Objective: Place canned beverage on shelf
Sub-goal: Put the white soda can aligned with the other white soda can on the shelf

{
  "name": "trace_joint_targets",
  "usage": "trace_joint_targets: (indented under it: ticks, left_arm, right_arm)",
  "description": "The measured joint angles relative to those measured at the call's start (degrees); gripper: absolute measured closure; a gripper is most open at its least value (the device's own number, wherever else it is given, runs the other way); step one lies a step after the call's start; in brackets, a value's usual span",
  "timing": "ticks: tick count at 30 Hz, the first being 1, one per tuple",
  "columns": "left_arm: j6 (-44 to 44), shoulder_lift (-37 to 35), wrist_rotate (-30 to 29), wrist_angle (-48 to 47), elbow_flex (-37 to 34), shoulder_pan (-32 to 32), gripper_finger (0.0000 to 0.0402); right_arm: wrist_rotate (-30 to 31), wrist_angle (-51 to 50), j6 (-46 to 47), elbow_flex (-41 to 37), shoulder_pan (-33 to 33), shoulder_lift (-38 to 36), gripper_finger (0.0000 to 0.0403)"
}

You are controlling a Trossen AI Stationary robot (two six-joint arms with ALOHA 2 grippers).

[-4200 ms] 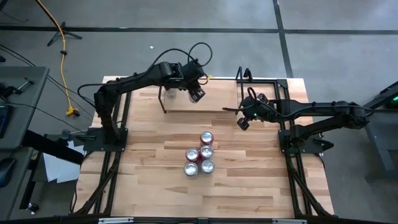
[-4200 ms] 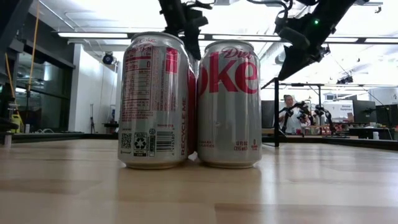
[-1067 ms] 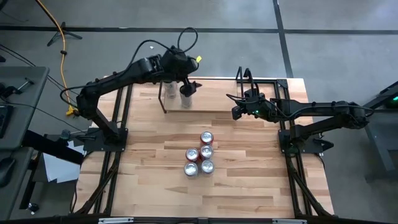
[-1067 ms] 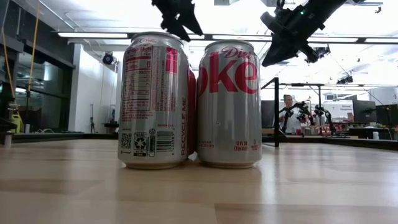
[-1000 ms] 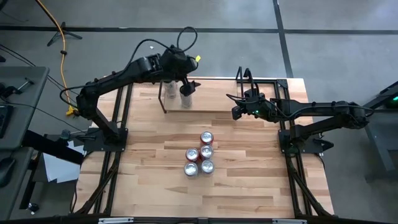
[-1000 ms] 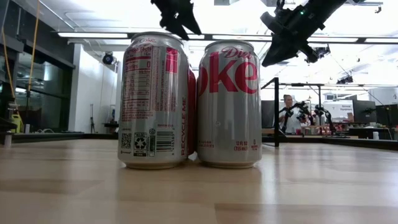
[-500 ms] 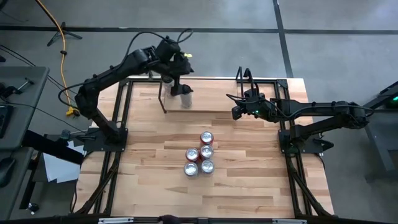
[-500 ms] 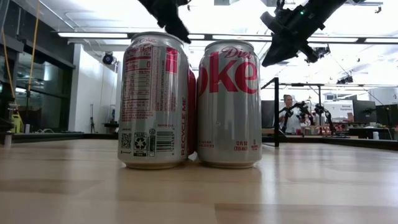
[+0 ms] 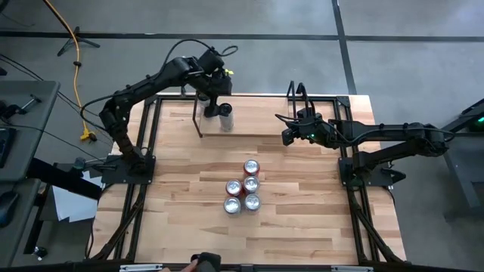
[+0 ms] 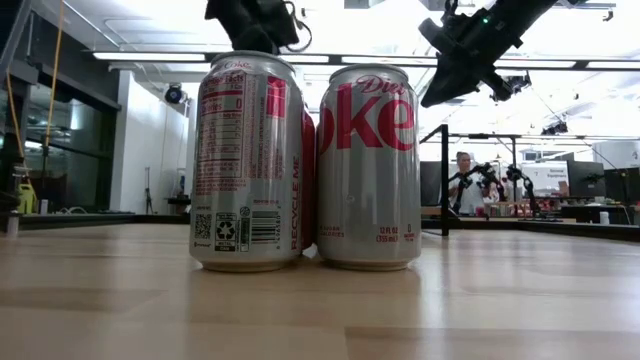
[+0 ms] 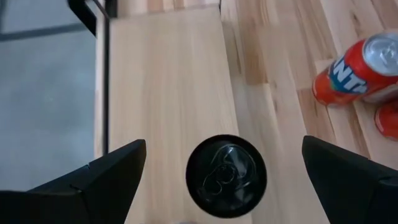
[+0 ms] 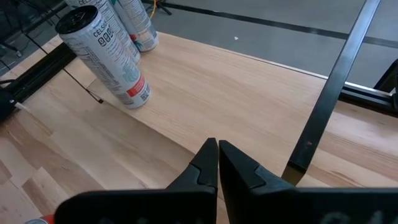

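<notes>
Hanging over the shelf [image 9: 242, 121], the left pincer [image 9: 214, 106] has its two fingers spread wide, and nothing is between them. Right below it stands a tall slim can [image 9: 225, 117], upright on the pale plank near the shelf's left end. From the left wrist view you look straight down on that can's dark top [image 11: 226, 175], with one dark finger [image 11: 93, 180] far out on each side and not touching it. A second slim can [image 12: 138, 22] stands just behind the first one in the right wrist view (only its lower part shows there).

The right pincer [image 9: 289, 137] waits by the shelf's right end, its fingers pressed tight together and holding nothing. A thin black rod [image 12: 329, 93] of the shelf rises close beside it.

In the middle of the surface [image 9: 302, 219] five more cans sit in a small group: one at the back, then four more [image 9: 243, 194] close together. In the low view two silver cola cans [image 10: 368, 168] stand side by side, very near the camera. An orange soda can [image 11: 357, 71] shows in the left wrist view. Far off in the room, a person [image 10: 463, 180] sits at a desk.
</notes>
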Motion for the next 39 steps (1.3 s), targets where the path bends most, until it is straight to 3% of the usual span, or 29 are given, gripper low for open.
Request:
trace_joint_targets:
  ticks: [16,21,32,39]
  left_arm:
    - [0.5,1.4,-1.0,-2.4,-1.2,-0.6,0.0019]
    - [-0.2,1.5,-5.8,-2.6,-4.9,-1.5,0.0019]
    - [-1.3,1.5,-6.8,2.4,-6.4,-2.5,0.0019]
    - [-1.3,1.5,-7.1,2.3,-6.4,-2.5,0.0053]
  right_arm:
    - [0.4,0.0,0.0,0.0,0.0,0.0,0.0402]
    - [0.4,0.0,0.0,0.0,0.0,0.0,0.0402]
    - [0.4,0.0,0.0,0.0,0.0,0.0,0.0402]
    - [0.4,0.0,0.0,0.0,0.0,0.0,0.0402]
